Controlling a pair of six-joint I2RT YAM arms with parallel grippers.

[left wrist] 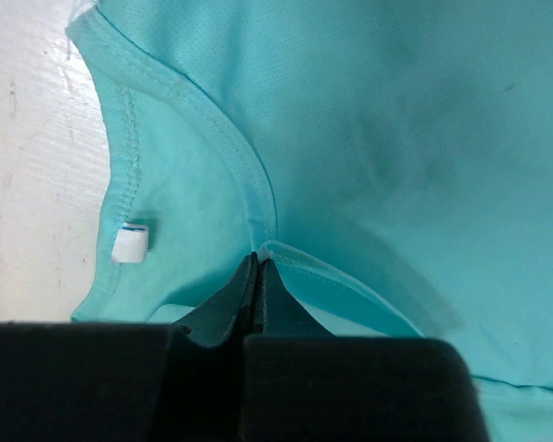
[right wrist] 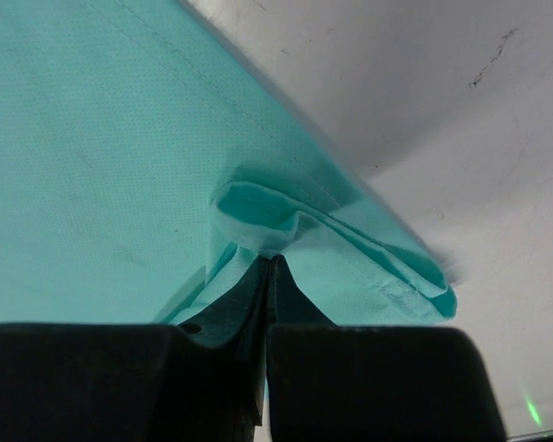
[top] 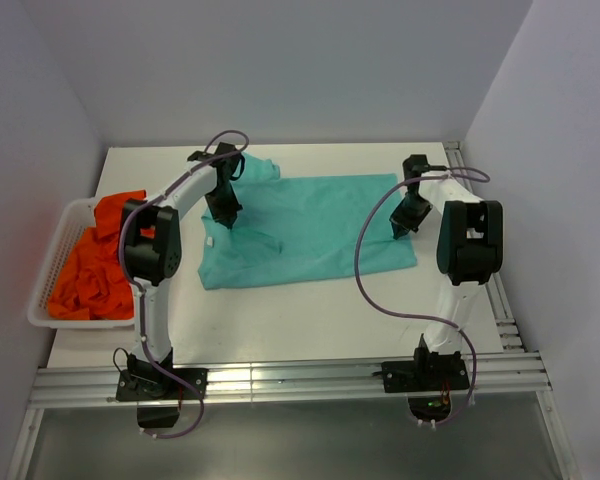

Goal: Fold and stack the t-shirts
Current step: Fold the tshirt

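- Left hand (left wrist: 258, 264): jaws pressed together, pinching the collar seam (left wrist: 250, 184) of the teal t-shirt (top: 310, 225) right at the neck opening. The white neck label (left wrist: 129, 242) sits just beside the grip, to its left in the wrist view.
- Right hand (right wrist: 272, 262): jaws also closed, nipping a small bunched fold of the same shirt at its opposite edge, with bare table (top: 310, 320) just past the cloth.
- The teal shirt lies spread flat mid-table between the two hands, neck toward the left arm. One sleeve is rumpled at the far left corner.
- Orange-red t-shirts (top: 95, 265) are heaped in the white slatted basket (top: 50, 272) at the table's left edge, well apart from the teal shirt.
- Risk: both pinches look thin, so cloth could slip out on the lift.
- Risk: either hand may hold only the top layer; I cannot tell. If so, the layers would part and the fold would sag.
- Risk: uneven travel of the two hands would skew the fold line.
- Risk: the rumpled sleeve could drag or get tucked under, leaving a lump.
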